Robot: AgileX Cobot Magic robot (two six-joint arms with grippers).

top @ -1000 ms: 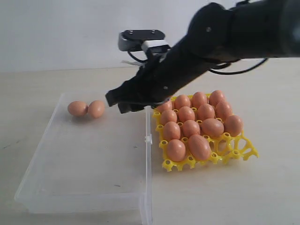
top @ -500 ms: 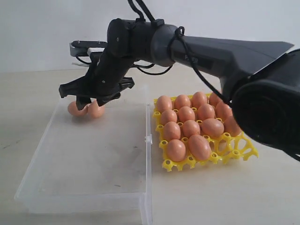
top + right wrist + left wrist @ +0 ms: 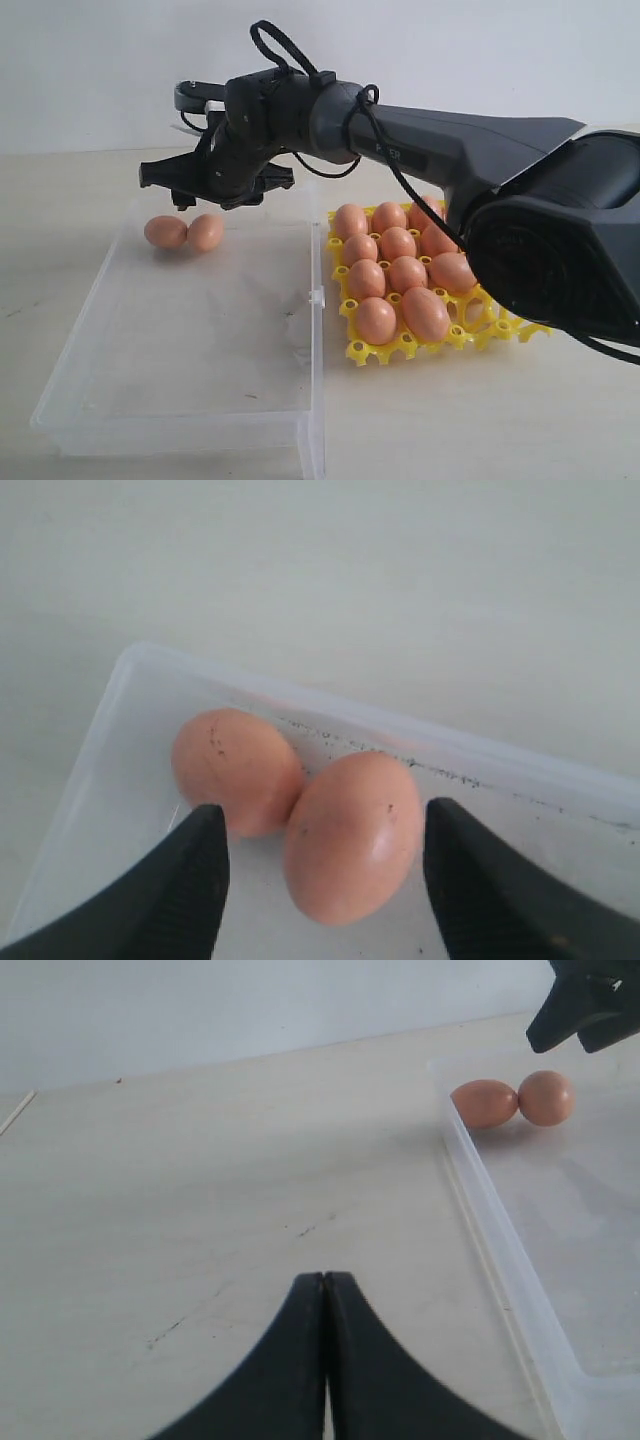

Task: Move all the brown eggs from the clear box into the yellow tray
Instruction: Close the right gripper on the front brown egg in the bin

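My own right arm crosses in front of the yellow tray [image 3: 375, 352] and hides its far right corner, so I can only count 11 brown eggs there; any others behind the arm I cannot see. The near end of the clear box [image 3: 170, 430] lies just inside the exterior view at the bottom, and its transparent walls are hard to trace against the pale tabletop [image 3: 480, 420].

My right claw [image 3: 218, 196] hangs just above the box's far left corner, fingers wide apart and gripping nothing. Under it lie 2 brown eggs [image 3: 165, 231] [image 3: 206, 232], touching each other and close to the corner walls. They are smooth, matte, orange-tan ovals with fine dark speckles. The left egg lies on its side, its long axis running left to right in the exterior view and one end against its neighbour. The other looks rounder there, its axis turned at an angle to the first.

The tray is glossy yellow plastic, an open grid of round cups with pegs. It sits just beside the box's right wall, and its eggs stand in the cups, the front 2 leaning.

My left claw [image 3: 325, 1290] is pressed together, empty, over bare tabletop outside the box.
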